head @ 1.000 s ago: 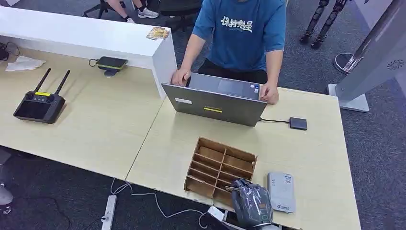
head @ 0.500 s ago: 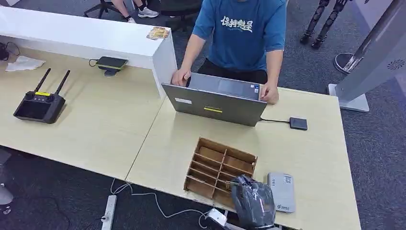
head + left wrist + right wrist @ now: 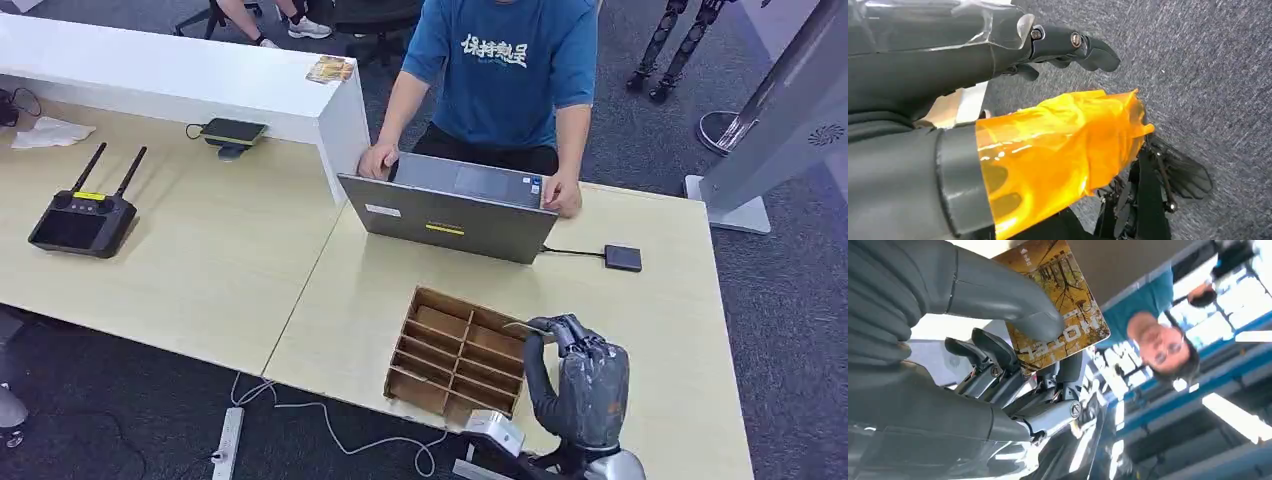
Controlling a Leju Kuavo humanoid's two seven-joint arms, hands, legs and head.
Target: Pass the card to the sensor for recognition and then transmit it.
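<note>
Card (image 3: 1060, 310) in raised right hand (image 3: 583, 375)

I am looking at an office or robotics lab workspace; pale wood desks (image 3: 200, 260) stand pushed together on grey carpet (image 3: 790, 260), with a white partition counter (image 3: 180, 75) along one side. A person in a blue T-shirt (image 3: 505, 70) works at an open laptop (image 3: 450, 215); a remote controller with two antennas (image 3: 85, 215), a power strip (image 3: 227, 440) and trailing cables lie about.
</note>
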